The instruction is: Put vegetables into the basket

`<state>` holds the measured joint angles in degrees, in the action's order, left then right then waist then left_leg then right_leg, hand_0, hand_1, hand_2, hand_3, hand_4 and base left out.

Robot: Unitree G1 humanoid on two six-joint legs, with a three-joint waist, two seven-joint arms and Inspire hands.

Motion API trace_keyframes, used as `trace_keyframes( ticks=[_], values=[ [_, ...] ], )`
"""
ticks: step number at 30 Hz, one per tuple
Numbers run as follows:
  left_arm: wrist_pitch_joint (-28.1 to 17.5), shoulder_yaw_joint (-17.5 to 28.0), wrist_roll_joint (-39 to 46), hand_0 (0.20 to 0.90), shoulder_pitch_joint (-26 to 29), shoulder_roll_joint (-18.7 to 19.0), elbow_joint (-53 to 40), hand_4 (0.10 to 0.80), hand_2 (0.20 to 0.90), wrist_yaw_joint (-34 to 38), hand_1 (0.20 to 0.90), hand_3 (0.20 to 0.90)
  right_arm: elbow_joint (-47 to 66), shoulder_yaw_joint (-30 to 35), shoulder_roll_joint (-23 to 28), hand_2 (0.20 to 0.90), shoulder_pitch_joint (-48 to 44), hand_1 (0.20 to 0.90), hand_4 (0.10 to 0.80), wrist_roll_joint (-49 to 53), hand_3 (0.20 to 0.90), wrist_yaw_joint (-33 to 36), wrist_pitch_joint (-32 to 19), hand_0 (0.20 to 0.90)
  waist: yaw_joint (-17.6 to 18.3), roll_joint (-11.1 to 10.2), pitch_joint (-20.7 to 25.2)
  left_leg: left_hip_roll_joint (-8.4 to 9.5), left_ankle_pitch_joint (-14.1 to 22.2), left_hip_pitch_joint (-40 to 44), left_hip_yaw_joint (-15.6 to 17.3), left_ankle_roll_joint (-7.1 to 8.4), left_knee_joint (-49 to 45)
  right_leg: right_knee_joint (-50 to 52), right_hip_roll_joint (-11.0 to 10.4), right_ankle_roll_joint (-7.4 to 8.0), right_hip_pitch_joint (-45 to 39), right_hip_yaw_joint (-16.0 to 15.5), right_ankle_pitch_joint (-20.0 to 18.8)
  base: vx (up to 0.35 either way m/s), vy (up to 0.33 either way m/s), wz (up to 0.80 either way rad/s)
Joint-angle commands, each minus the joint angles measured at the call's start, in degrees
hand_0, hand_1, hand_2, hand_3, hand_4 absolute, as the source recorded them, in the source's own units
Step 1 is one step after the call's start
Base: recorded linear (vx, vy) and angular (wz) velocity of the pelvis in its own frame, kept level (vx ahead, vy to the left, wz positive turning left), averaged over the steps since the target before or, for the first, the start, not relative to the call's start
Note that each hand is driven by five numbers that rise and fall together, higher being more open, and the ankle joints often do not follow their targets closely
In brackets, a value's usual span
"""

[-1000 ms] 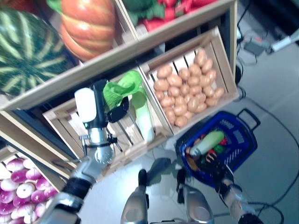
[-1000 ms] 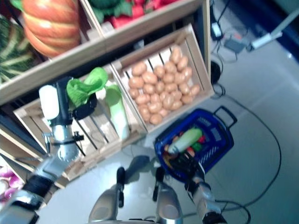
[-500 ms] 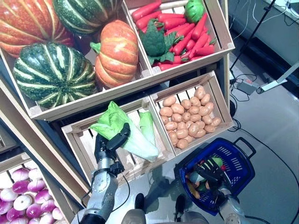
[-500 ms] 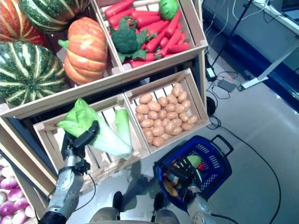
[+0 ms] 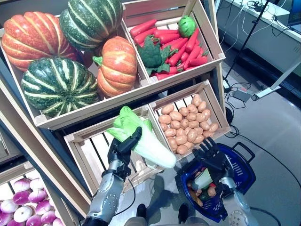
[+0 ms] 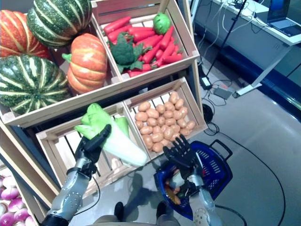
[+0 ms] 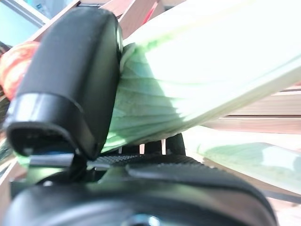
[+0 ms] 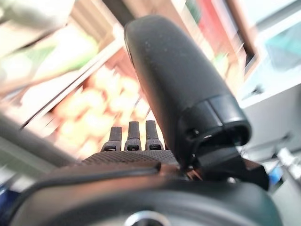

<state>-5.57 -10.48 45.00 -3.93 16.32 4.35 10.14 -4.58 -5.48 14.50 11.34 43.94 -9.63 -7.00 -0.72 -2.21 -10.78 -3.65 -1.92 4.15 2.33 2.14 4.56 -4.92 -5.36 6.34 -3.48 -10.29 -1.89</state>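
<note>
Carrying step in hand: our left hand (image 5: 123, 149) has its dark fingers and thumb curled round the long pale-green napa cabbage with the ruffled leafy top (image 5: 141, 137), gripping near the leaf end. The left wrist view confirms this, with ribbed leaf pressed against the thumb. The cabbage is lifted clear of the slatted light-wood crate (image 5: 91, 153) on the lower shelf, white stalk end pointing down toward the blue plastic shopping basket with open-grid walls (image 5: 240, 174) on the grey floor.

Our right hand (image 5: 211, 157) rises over the basket's near rim, fingers straight and spread, holding nothing. The right wrist view shows the same.

We judge the next move as bringing the cabbage right to meet the right hand, which takes hold of it. The basket already holds several items, a pale green-white one and some small red and orange pieces, so room is tight. The cabbage is long, so it probably needs laying lengthwise or at an angle. The open right hand is moving up toward the cabbage to receive it.

Handling guess: smooth waxy stalk, thin crinkled leaves, grip off-centre, so the heavy end may droop or slip.

Neighbouring crate of rounded tan potatoes (image 5: 188, 123) is just beside the transfer path; we keep clear of its wooden edge.
</note>
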Motion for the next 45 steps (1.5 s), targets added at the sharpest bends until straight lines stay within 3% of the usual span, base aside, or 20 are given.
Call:
trace_keyframes(
  ticks=[1, 3, 10, 21, 38, 45],
  values=[
    [-3.03, -0.36, -6.11, 0.300, 4.77, 2.73, -6.58, 0.400, 0.300, -3.15, 0.300, 0.300, 6.03, -1.45, 2.45, 0.900, -2.99, 0.900, 0.800, 7.15, 0.900, -9.98, 2.18, 0.900, 0.62, -1.45, 5.43, 2.83, 1.38, -1.59, 1.94, -1.96, -2.09, 0.86, -3.13, 0.43, 0.69, -0.96, -4.01, 0.010, 0.006, -0.03],
    [-2.76, -0.98, -8.94, 0.300, 5.18, 3.85, -6.47, 0.400, 0.300, -4.76, 0.300, 0.300, 7.86, -3.21, 4.38, 0.900, -3.78, 0.900, 0.800, 8.28, 0.900, -14.24, 5.50, 0.900, 0.32, -1.51, 5.86, 2.81, 1.18, -1.34, 1.76, -1.82, -1.62, 0.59, -3.17, 0.52, 0.49, -1.06, -4.03, 0.000, 0.000, 0.00],
    [-3.13, -4.61, -13.26, 0.300, 7.59, 6.96, -6.07, 0.400, 0.300, -6.71, 0.300, 0.300, 9.46, -7.83, 10.73, 0.900, -7.82, 0.900, 0.800, 5.72, 0.900, -17.10, 10.18, 0.900, -0.63, -1.96, 7.07, 2.65, 0.47, -1.14, 1.30, -1.41, -0.74, 0.24, -3.26, 0.79, 0.26, -1.31, -4.30, 0.000, 0.000, 0.00],
    [-2.54, -6.91, -12.23, 0.300, 9.08, 8.62, -5.85, 0.400, 0.300, -8.09, 0.300, 0.300, 10.04, -11.26, 16.19, 0.900, -10.21, 0.900, 0.800, 3.31, 0.900, -23.69, 18.57, 0.900, -0.99, -2.26, 8.14, 2.46, 0.14, -0.89, 1.43, -1.17, -0.21, -0.08, -3.13, 0.90, -0.06, -1.39, -4.38, 0.000, 0.000, 0.00],
    [-2.23, -7.94, -12.08, 0.300, 8.04, 10.79, -5.49, 0.400, 0.300, -11.85, 0.300, 0.300, 10.39, -11.45, 21.21, 0.900, -10.17, 0.900, 0.800, 4.96, 0.900, -30.66, 22.43, 0.900, -0.71, -2.10, 9.06, 2.10, -0.11, -0.53, 1.54, -0.92, 0.07, -0.08, -3.04, 1.14, -0.24, -0.93, -4.32, 0.000, 0.000, 0.00],
    [-2.50, -8.77, -12.02, 0.300, 8.46, 10.92, -5.48, 0.400, 0.300, -11.09, 0.300, 0.300, 11.07, -12.30, 21.96, 0.900, -10.95, 0.900, 0.800, 4.33, 0.900, -28.68, 21.64, 0.900, -0.74, -2.06, 9.06, 2.10, -0.10, -0.45, 1.32, -0.90, 0.09, -0.08, -3.01, 1.19, -0.38, -0.74, -4.22, 0.000, 0.000, 0.00]
  ],
)
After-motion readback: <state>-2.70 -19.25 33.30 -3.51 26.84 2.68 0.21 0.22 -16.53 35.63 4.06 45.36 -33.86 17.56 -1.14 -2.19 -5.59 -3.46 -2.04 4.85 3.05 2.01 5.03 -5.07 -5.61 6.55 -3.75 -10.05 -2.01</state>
